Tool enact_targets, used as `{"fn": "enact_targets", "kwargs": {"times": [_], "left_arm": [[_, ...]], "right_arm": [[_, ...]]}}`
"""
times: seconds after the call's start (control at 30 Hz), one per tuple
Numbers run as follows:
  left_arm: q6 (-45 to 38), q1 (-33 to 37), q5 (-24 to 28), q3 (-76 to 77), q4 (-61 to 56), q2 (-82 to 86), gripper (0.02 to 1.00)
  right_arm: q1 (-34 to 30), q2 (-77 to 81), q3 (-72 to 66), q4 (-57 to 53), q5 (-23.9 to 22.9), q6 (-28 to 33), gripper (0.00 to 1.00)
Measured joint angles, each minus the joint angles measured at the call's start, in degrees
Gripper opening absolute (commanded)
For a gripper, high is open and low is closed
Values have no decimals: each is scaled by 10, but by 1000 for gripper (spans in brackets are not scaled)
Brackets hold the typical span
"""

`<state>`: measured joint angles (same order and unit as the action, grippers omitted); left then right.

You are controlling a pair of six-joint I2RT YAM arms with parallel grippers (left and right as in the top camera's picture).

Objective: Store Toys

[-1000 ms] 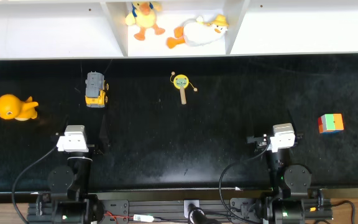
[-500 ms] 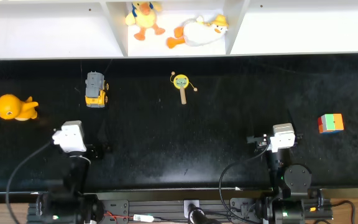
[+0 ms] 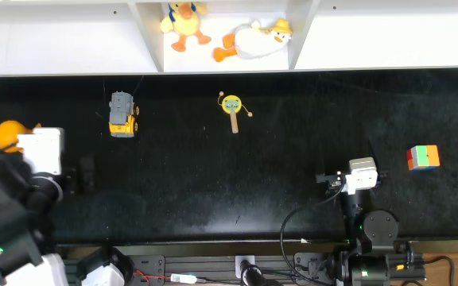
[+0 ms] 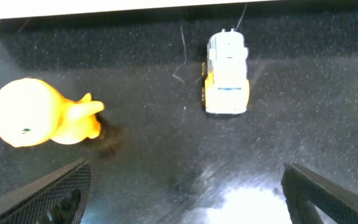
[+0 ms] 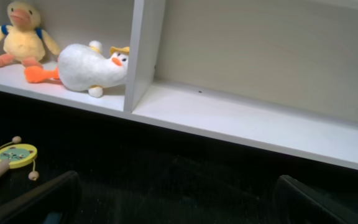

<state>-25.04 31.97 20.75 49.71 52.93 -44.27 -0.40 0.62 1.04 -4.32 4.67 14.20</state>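
Left hand, fingers spread and empty, is swinging leftward toward the orange duck, preparing its first grasp.

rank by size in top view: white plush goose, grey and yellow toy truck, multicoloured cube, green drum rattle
white plush goose
grey and yellow toy truck
multicoloured cube and green drum rattle look alike

Two plush ducks, one rubber duck, one truck, one rattle, one cube
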Motion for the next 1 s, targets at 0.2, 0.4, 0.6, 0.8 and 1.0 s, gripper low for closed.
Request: {"fn": "enact_targets", "kwargs": {"times": [0.2,0.4,0.6,0.8,1.0], "left_arm": [[-107,139,92,28,18,-81,993],[-174,225,134,29,14,-122,996],[-198,273,147,31,4,-137,996],[-205,332,164,32,-37,-166,996],[-206,347,183,33,-98,-249,996]], "right_arm": [[0,0,0,0,0,0,996],[0,0,0,0,0,0,996],[0,0,0,0,0,0,996],[0,0,0,0,0,0,996],[0,0,0,0,0,0,996]]}}
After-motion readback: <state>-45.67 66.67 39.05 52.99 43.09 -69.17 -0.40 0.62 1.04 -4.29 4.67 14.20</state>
